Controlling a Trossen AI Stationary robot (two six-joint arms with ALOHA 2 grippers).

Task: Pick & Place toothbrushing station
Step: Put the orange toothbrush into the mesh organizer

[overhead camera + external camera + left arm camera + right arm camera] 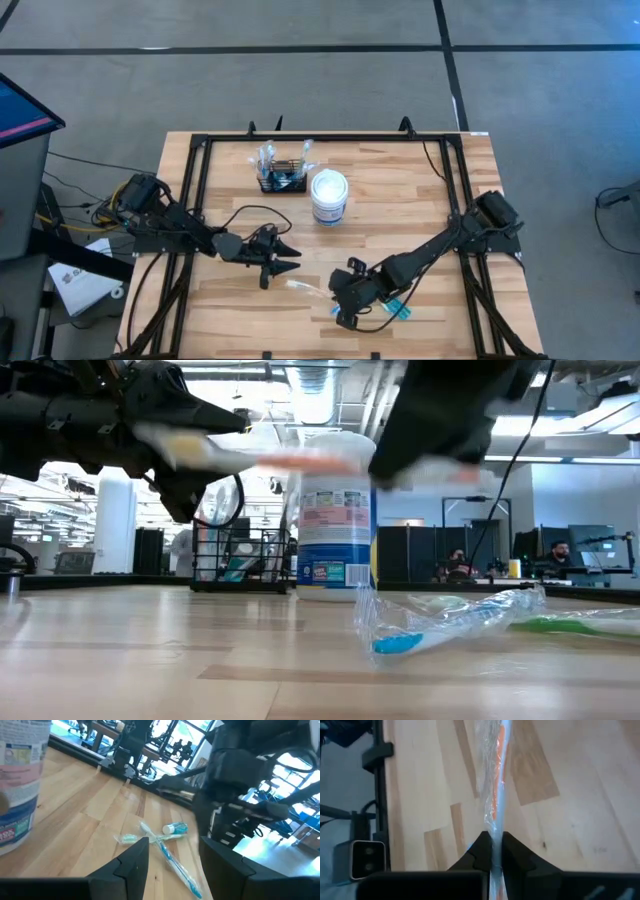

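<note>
Clear-wrapped, the orange-handled toothbrush (pixel 498 780) was pinched between the right gripper's (pixel 492 851) fingers, lifted off the tabletop (pixel 400 220). The left gripper (pixel 284 258) waited nearby, fingers spread and empty. The step in hand was carrying. Next, the brush needed transport to the black wire-mesh toothbrushing station (pixel 282 172), standing just beside the white tub (pixel 329 196) at the table's far side.

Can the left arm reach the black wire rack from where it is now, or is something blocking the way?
Probably yes. The left claw is open and holds nothing, and bare table lies between it and the black wire rack. The white tub stands beside the rack, not in the way.
</note>
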